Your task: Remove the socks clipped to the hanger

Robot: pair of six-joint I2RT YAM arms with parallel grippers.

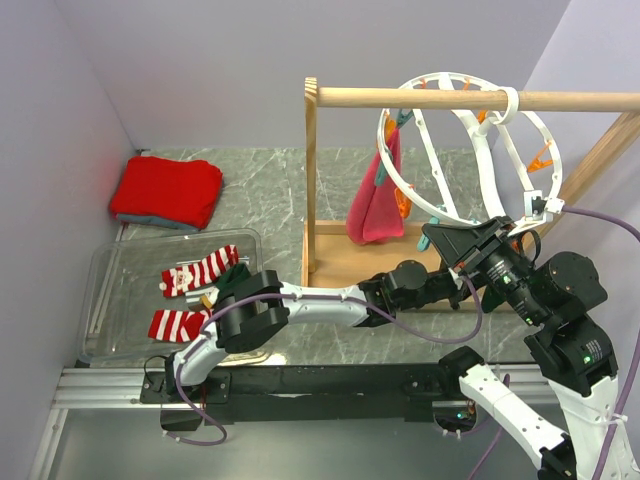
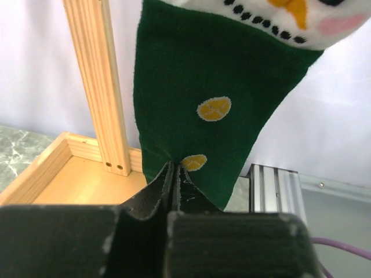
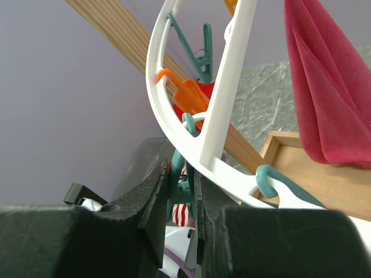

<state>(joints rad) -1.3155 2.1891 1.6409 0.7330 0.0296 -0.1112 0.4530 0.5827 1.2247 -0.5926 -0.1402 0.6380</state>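
Observation:
The white ring hanger (image 1: 510, 100) hangs by its hook from the wooden rail. My left gripper (image 1: 455, 235) reaches under it and is shut on the lower edge of a dark green sock (image 2: 197, 75) with orange dots and a white cuff, which hangs straight down from above. My right gripper (image 3: 184, 174) is shut on a teal clip (image 3: 185, 152) at the bottom of the hanger's ring (image 3: 229, 69); in the top view it (image 1: 535, 212) sits at the ring's lower left. Two red-and-white striped socks (image 1: 200, 270) (image 1: 180, 323) and a dark green one (image 1: 235, 276) lie in the tray.
A clear plastic tray (image 1: 100, 270) stands at the near left. A folded red cloth (image 1: 167, 190) lies behind it. A pink cloth (image 1: 378, 200) hangs from the hanger's left side. The wooden rail frame (image 1: 420, 97) has an upright post (image 2: 98, 87) and a box base (image 2: 75, 179).

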